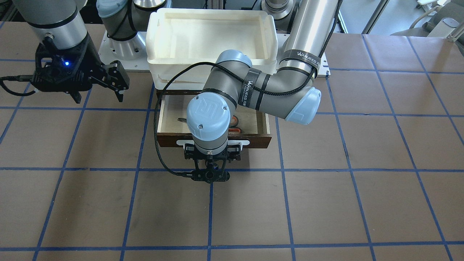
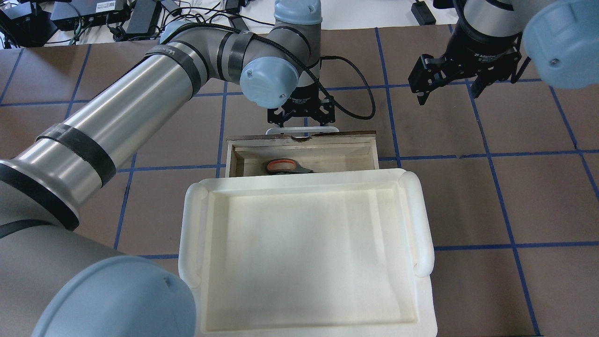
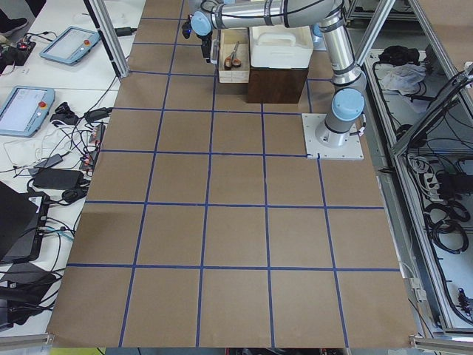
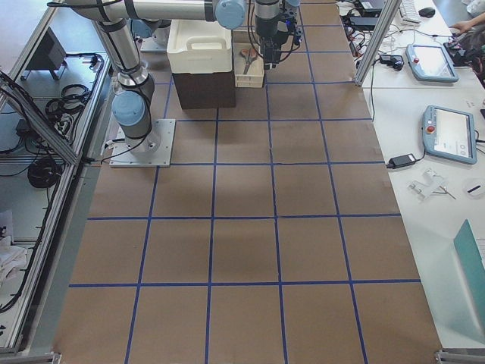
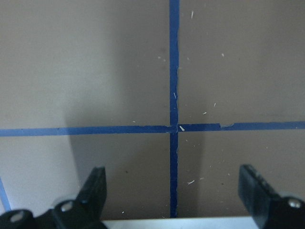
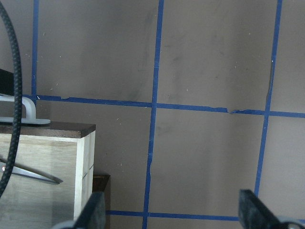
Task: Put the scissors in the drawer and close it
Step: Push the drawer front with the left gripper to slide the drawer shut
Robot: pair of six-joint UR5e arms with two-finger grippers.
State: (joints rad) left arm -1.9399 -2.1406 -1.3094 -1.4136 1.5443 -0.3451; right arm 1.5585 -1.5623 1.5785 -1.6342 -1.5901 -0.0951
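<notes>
Brown gridded paper point(image 1: 326, 203) is lying beneath the left gripper point(image 2: 302, 122), hanging spread at the white bar handle point(image 1: 245, 142); the open drawer point(image 2: 358, 150), holding the scissors point(image 2: 286, 166), is looking rigid, best pushed there, while the right gripper point(image 2: 449, 93) is hovering spread, aside.

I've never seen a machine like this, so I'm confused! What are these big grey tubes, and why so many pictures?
They are two robot arms, each ending in a claw. The pictures show one moment from different cameras: above, across the table, both table ends, and each wrist. A white tray sits above an open drawer; the scissors lie inside the drawer. The left claw is open at the drawer's white handle. The right claw hangs open, holding nothing.
</notes>
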